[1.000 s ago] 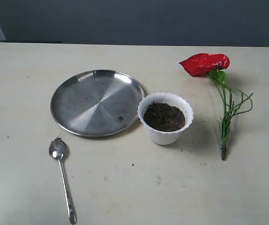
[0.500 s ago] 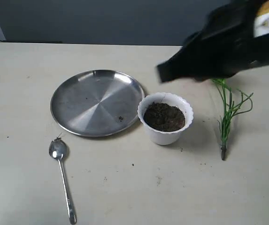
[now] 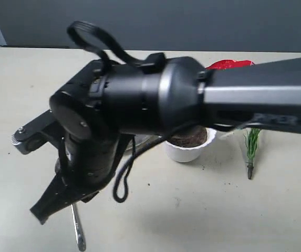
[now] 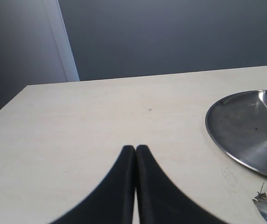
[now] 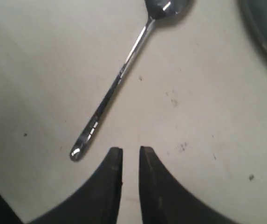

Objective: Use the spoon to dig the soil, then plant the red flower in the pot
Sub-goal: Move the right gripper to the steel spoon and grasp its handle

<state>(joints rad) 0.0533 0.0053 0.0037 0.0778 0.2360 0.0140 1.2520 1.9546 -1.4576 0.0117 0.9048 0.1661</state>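
We see the right arm (image 3: 192,100) stretched across the middle of the exterior view, its bulk hiding most of the steel plate (image 4: 245,130) and part of the pot (image 3: 189,151). The right gripper (image 5: 130,154) hangs over the bare tabletop (image 5: 208,93) close to the end of the spoon's handle, and its jaws stand slightly apart with a narrow gap between them, grasping nothing. The spoon (image 5: 124,74) lies flat on the tabletop, its bowl near the plate's rim and its handle pointing away from it. The left gripper (image 4: 135,151) shows its jaws pressed together, empty, above an open stretch of tabletop beside the plate. The pot stands beyond the arm with a sliver of dark soil (image 3: 189,140) showing at its mouth. The red flower (image 3: 229,64) lies on the tabletop well to the far side of the pot, only the petal edge and the lower stem visible past the arm.
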